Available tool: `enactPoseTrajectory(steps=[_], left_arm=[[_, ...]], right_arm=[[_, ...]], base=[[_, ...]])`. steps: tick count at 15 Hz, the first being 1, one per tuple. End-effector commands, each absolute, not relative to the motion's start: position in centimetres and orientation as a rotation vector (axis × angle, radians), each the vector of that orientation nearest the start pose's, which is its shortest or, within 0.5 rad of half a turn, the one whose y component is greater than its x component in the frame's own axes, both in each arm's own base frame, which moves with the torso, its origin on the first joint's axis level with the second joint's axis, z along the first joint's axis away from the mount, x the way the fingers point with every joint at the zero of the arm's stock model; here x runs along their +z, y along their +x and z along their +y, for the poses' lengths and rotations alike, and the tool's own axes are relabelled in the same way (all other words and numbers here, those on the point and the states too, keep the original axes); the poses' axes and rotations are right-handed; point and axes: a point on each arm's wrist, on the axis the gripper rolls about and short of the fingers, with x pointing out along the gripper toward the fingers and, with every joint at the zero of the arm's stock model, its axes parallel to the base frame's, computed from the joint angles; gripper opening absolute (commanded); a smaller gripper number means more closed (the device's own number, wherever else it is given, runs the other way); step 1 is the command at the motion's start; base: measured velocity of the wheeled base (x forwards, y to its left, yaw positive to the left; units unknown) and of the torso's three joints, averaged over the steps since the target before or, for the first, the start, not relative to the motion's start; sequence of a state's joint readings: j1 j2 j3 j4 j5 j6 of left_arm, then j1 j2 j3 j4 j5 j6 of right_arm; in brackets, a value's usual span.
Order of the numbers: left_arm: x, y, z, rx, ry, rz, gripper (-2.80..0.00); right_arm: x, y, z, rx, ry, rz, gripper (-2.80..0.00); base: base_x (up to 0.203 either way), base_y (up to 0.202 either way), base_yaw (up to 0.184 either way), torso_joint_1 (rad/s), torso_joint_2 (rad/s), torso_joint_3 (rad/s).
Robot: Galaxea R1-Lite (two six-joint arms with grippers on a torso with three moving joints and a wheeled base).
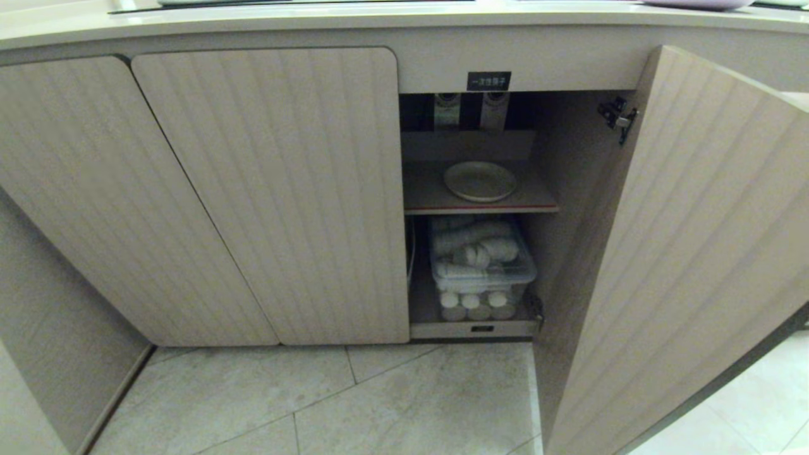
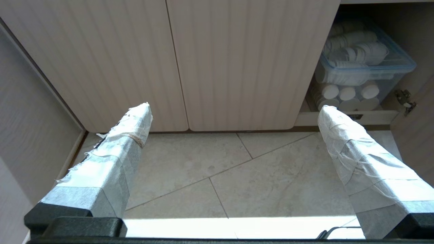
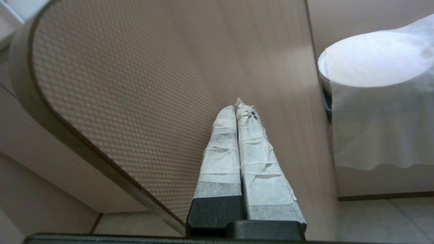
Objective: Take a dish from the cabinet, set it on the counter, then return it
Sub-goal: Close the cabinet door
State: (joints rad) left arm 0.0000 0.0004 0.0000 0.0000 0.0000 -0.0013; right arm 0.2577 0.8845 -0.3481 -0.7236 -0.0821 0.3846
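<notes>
The dish (image 1: 480,181), a round cream plate, lies flat on the inner shelf of the cabinet (image 1: 265,189), under a small black label (image 1: 488,81). The cabinet's right door (image 1: 695,253) stands swung open; the two doors to its left are shut. The counter (image 1: 253,25) runs along the top of the head view. Neither arm shows there. My right gripper (image 3: 237,105) is shut with nothing in it, its taped tips close to the open door's face (image 3: 152,84). My left gripper (image 2: 234,108) hangs open over the floor tiles, facing the shut doors, and holds nothing.
Below the shelf a clear plastic box (image 1: 483,259) holds white rolled items, with white cups under it. The tiled floor (image 1: 379,398) spreads before the cabinet, and a side panel (image 1: 38,328) closes the left. Beyond the door, the right wrist view shows a round thing under white cloth (image 3: 373,84).
</notes>
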Motion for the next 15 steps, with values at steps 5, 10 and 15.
enactPoseTrajectory(steps=[5, 10, 15], left_arm=[[7.5, -2.3, 0.0, 0.0, -0.002, 0.0, 0.0], [7.5, -2.3, 0.0, 0.001, -0.002, 0.0, 0.0], [7.5, -2.3, 0.0, 0.0, -0.002, 0.0, 0.0]], right_arm=[[22.6, 10.5, 2.9, 0.237, 0.472, -0.131, -2.8], [22.6, 11.2, 3.1, 0.242, 0.509, -0.124, -2.8], [22.3, 12.9, 3.7, 0.263, 0.517, -0.104, -2.8]], base=[[0.0, 0.0, 0.0, 0.0, 0.0, 0.0], [0.0, 0.0, 0.0, 0.0, 0.0, 0.0], [0.0, 0.0, 0.0, 0.0, 0.0, 0.0]])
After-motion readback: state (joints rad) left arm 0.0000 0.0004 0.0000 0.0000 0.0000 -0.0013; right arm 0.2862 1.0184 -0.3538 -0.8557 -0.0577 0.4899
